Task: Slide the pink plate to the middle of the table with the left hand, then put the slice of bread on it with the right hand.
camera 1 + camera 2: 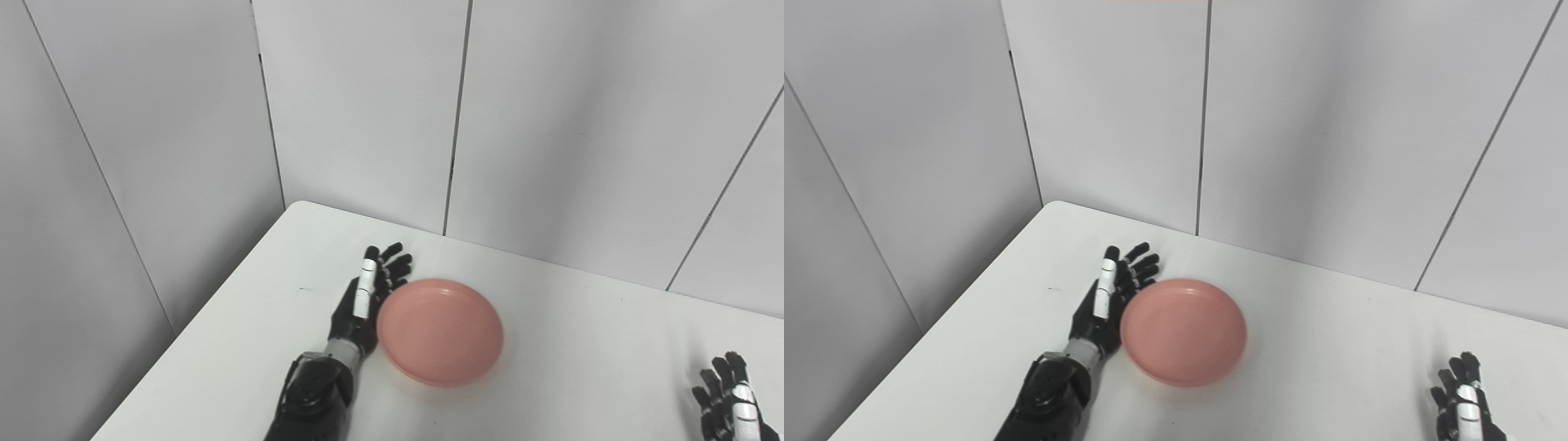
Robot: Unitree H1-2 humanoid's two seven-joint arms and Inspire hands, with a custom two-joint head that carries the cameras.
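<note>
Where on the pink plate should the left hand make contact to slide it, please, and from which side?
Probably the pink plate's left rim. It sits flat and shallow on the table, so a push looks easier than a pinch. The left hand already stands edge-on beside that rim, fingers extended; pressing sideways to the right should slide it.

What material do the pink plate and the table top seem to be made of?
The pink plate looks like plastic with a matte to satin finish: its color is even and its rim is thin and smooth, with only soft highlights. Melamine is also possible. The table top seems to be a smooth white laminate or painted board: it is flat and uniform, with a faint sheen and no visible grain.
</note>
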